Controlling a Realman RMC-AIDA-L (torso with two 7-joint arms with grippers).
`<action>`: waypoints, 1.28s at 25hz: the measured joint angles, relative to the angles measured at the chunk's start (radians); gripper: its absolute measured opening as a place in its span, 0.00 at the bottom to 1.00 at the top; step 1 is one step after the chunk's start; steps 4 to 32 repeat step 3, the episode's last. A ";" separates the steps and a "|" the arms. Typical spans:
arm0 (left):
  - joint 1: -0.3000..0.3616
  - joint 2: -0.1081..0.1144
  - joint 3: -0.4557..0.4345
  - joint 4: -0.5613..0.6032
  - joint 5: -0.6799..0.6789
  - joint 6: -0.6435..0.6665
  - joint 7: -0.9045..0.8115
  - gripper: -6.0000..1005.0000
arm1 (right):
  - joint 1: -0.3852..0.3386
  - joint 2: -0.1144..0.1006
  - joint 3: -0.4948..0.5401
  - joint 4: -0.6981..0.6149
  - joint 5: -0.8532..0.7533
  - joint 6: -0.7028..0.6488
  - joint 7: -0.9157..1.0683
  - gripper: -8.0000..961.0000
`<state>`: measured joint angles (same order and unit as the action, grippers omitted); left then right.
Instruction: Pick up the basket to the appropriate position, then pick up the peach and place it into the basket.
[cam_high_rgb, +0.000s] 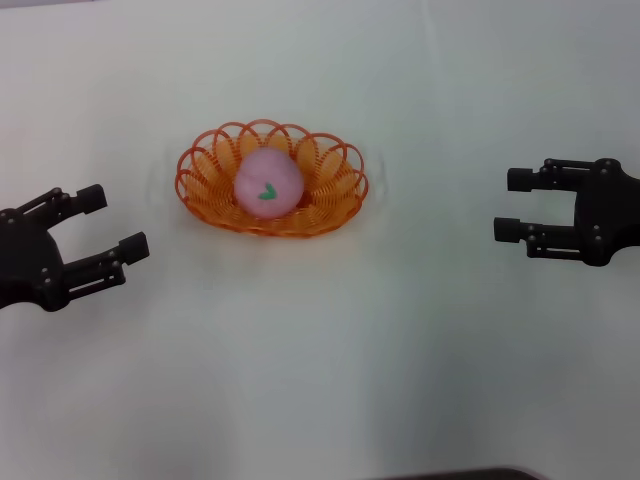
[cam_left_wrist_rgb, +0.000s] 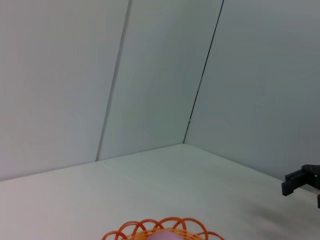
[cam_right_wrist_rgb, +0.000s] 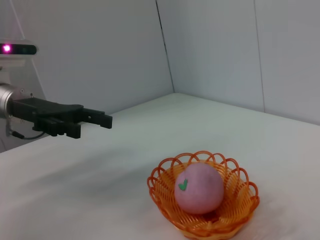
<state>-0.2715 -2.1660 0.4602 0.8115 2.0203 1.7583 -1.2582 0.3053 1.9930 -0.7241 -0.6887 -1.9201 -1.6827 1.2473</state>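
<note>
White bench (cam_high_rgb: 320, 380): peach (cam_high_rgb: 267, 183) sits inside basket (cam_high_rgb: 271, 178). Left gripper (cam_high_rgb: 108, 225), right gripper (cam_high_rgb: 520, 205) well apart, jaws apart, empty. Task looks done; keep arms clear.

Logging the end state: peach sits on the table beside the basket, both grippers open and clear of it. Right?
Not quite. The peach sits inside the basket, as the head and right wrist views show. The left gripper and right gripper are indeed open and clear.

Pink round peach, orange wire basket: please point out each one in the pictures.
Pink round peach (cam_high_rgb: 267, 183): head view, middle of its top surface.
Orange wire basket (cam_right_wrist_rgb: 165, 172): right wrist view, looped rim beside the peach.
</note>
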 joint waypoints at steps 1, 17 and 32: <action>0.000 0.000 0.000 0.000 0.000 -0.001 0.000 0.86 | 0.000 0.000 0.000 0.000 0.000 0.000 0.002 0.75; 0.000 0.000 0.001 0.000 0.000 -0.001 0.000 0.86 | 0.000 0.000 -0.001 0.000 0.000 0.000 0.003 0.75; 0.000 0.000 0.001 0.000 0.000 -0.001 0.000 0.86 | 0.000 0.000 -0.001 0.000 0.000 0.000 0.003 0.75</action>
